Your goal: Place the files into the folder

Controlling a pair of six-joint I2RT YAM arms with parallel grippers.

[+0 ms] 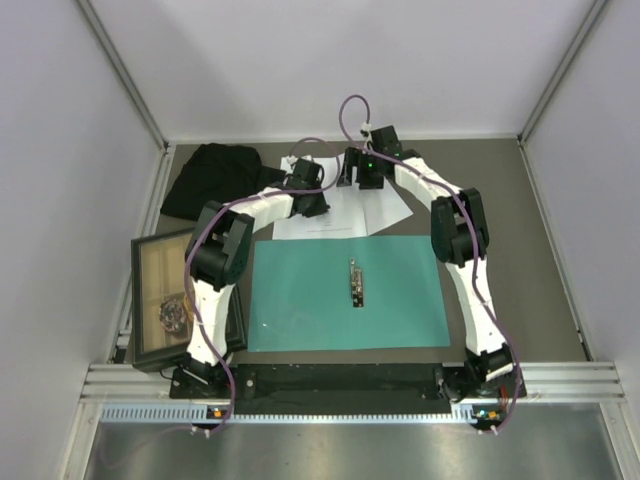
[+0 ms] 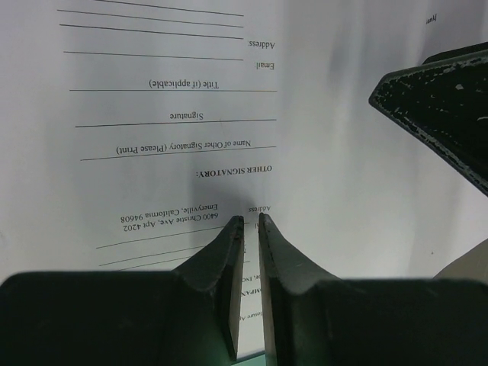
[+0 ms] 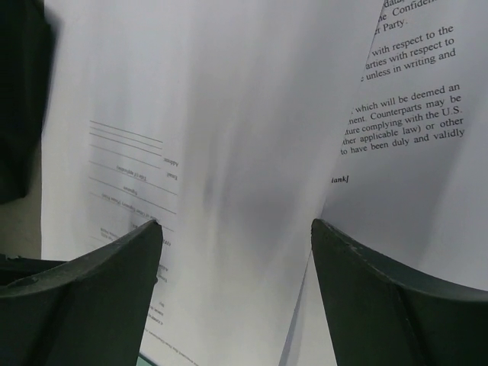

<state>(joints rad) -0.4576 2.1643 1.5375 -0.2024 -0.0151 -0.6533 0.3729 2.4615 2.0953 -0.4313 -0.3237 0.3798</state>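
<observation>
Both arms reach past folder onto files; left jaws nearly closed, right jaws spread.

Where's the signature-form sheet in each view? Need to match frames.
Top external: signature-form sheet lies centre, just beyond the folder's far edge.
Left wrist: it fills the frame, print upside down.
Right wrist: left and centre, second sheet at right.
Shared landmark: its signature lines, visible in both wrist views.

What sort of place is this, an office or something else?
Probably a robot lab test cell: plain white panel walls, an aluminium rail, and two robot arms bolted at the table edge over a teal folder.
</observation>
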